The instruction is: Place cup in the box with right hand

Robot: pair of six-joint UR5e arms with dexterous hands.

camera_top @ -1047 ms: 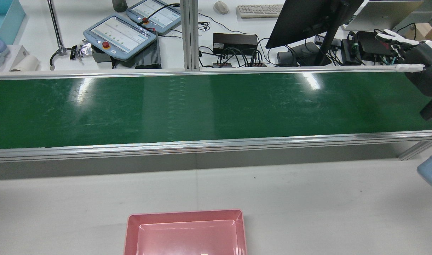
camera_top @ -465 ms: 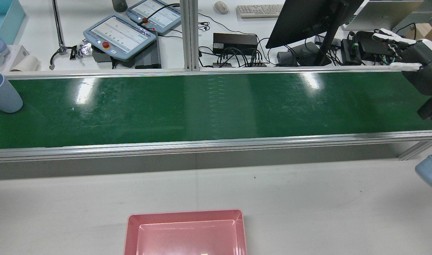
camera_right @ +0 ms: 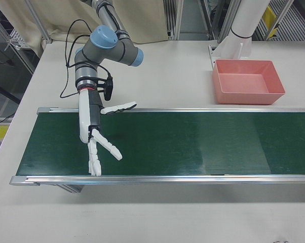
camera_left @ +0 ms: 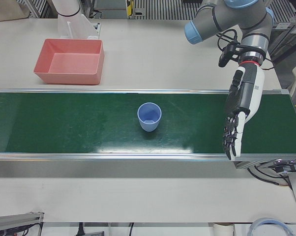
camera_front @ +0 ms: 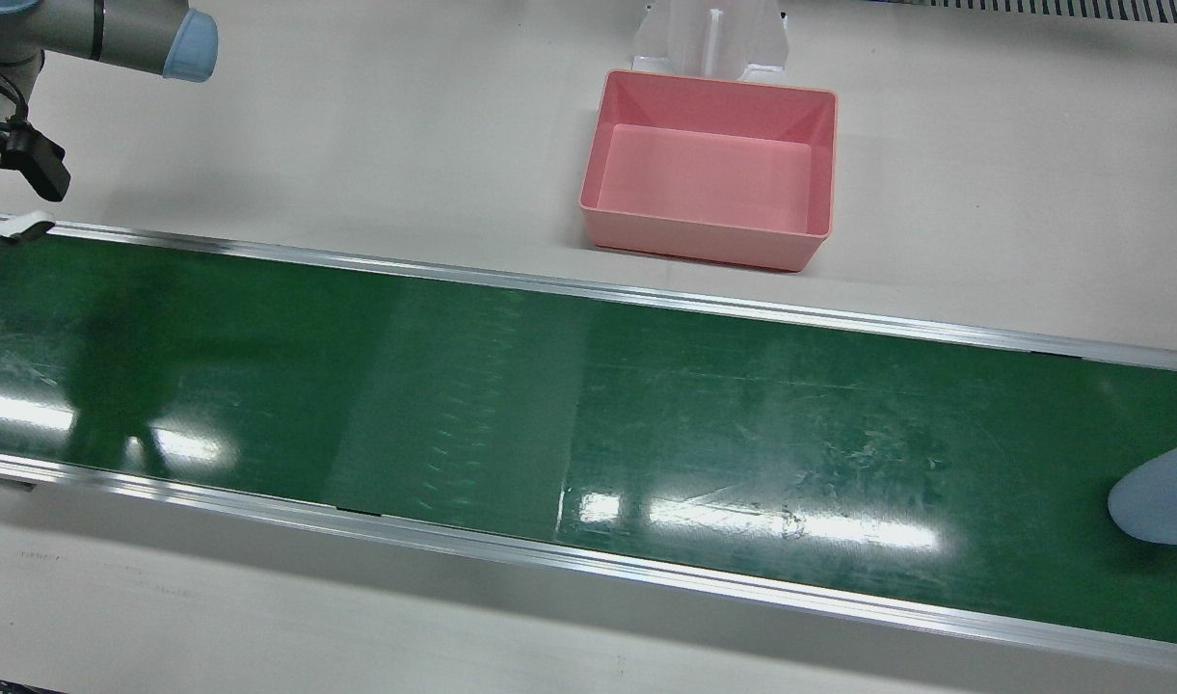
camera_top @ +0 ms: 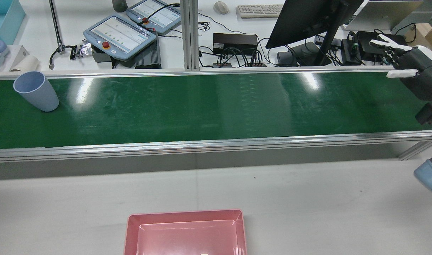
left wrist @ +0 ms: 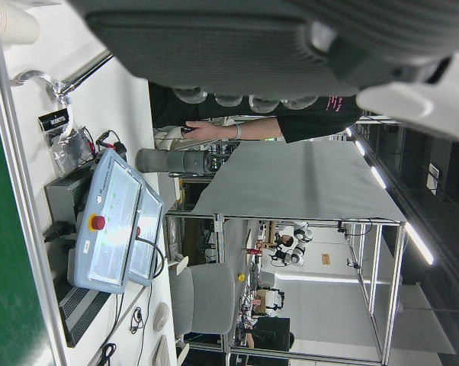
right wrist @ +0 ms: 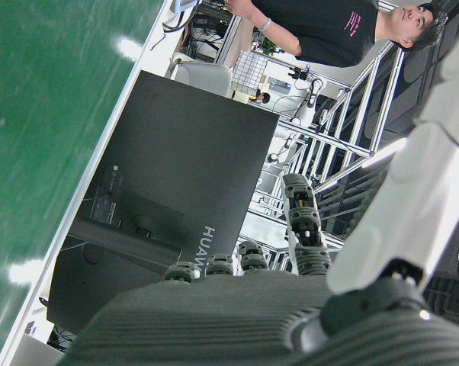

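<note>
A light blue cup point(camera_top: 35, 90) stands upright on the green conveyor belt point(camera_top: 216, 106), near the left end in the rear view. It also shows in the front view point(camera_front: 1162, 499) and the left-front view point(camera_left: 149, 117). The pink box point(camera_top: 131, 230) sits empty on the white table, on the near side of the belt in the rear view; it also shows in the front view point(camera_front: 704, 236). My right hand point(camera_top: 410, 72) is open with fingers spread above the belt's far right end, far from the cup; the right-front view point(camera_right: 98, 132) shows it too. My left hand point(camera_left: 239, 115) is open over the belt, apart from the cup.
Beyond the belt in the rear view are two teach pendants point(camera_top: 120, 33), a black monitor point(camera_top: 307, 17), cables and a keyboard point(camera_top: 260, 10). Aluminium rails point(camera_top: 216, 144) edge the belt. A white pedestal point(camera_front: 711, 39) stands behind the box.
The cup has come into the rear view at the left and travelled rightward along the belt. My right hand has shifted slightly left, still open.
</note>
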